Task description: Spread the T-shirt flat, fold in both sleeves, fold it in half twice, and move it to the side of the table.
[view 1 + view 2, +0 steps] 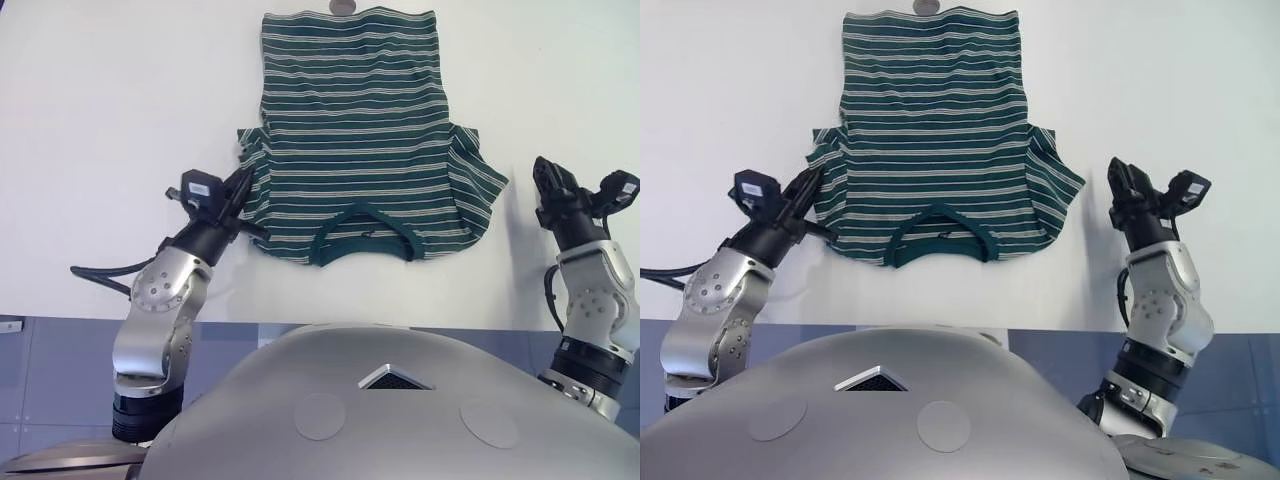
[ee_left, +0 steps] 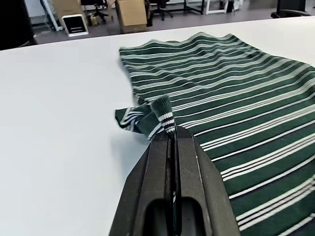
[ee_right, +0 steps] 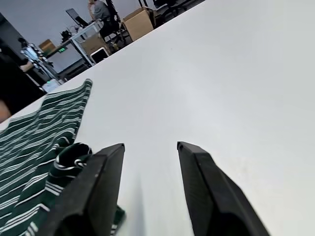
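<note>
T-shirt (image 1: 360, 130): green with thin white stripes, laid on the white desk (image 1: 110, 100). The collar (image 1: 362, 235) is turned toward the robot and the hem lies at the far side. The body is largely spread, with low ripples noted across the fabric.

Left sleeve (image 1: 255, 160): bunched and drawn in against the shirt's side, not laid flat.

Left hand (image 2: 170, 132): closed tight on the cuff of the left sleeve. A tuft of striped ribbing is seen poking out past the fingertips. The hand is held low, at the shirt's left edge.

Right sleeve (image 1: 478, 180): fanned outward on the desk, with its cuff curled up at the outer edge.

Right hand (image 3: 150, 147): fingers are held partly apart and nothing is gripped. It is placed just beside the right sleeve's outer edge, over bare desk. Contact with the cloth or the desk cannot be told.

Room behind: a cardboard box (image 2: 130, 11) and chair legs are noted beyond the desk's far edge.
</note>
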### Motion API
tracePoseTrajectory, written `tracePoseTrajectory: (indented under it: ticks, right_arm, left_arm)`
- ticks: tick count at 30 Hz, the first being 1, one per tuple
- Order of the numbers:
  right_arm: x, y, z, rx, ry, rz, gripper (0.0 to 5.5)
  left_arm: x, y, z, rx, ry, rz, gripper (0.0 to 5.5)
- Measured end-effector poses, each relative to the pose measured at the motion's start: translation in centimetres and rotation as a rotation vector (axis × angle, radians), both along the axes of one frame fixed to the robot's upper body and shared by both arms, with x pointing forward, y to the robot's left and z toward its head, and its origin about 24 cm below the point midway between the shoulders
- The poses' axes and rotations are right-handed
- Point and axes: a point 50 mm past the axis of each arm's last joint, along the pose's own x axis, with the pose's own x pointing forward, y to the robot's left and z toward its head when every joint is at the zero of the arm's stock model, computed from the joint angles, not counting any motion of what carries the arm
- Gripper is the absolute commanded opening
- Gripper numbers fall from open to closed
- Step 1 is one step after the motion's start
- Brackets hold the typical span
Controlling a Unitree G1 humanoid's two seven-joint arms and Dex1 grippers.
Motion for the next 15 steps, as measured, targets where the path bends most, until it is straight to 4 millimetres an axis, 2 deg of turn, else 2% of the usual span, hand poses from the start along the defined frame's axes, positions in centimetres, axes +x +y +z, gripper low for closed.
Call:
tracePoseTrajectory:
  ticks: [2,6,9,12,15]
  right_arm:
    - [-1.4,0.4,-0.1,0.089,0.014,0.051,2.00]
    - [-2.0,1.4,0.1,0.164,0.045,0.138,2.00]
    - [-2.2,2.0,-0.3,0.183,0.077,0.166,2.00]
    - [-2.2,2.3,-0.4,0.193,0.091,0.174,2.00]
    - [-1.8,2.5,-0.5,0.188,0.099,0.171,2.00]
  left_arm:
    - [0.2,-1.1,-0.3,0.047,0.031,-0.059,0.02]
    - [1.0,-3.1,-0.8,0.105,0.024,-0.154,0.02]
    - [0.8,-3.5,-2.3,0.159,0.068,-0.189,0.02]
    - [0.5,-3.8,-2.8,0.175,0.078,-0.216,0.02]
    - [0.4,-3.9,-2.9,0.182,0.086,-0.237,0.48]
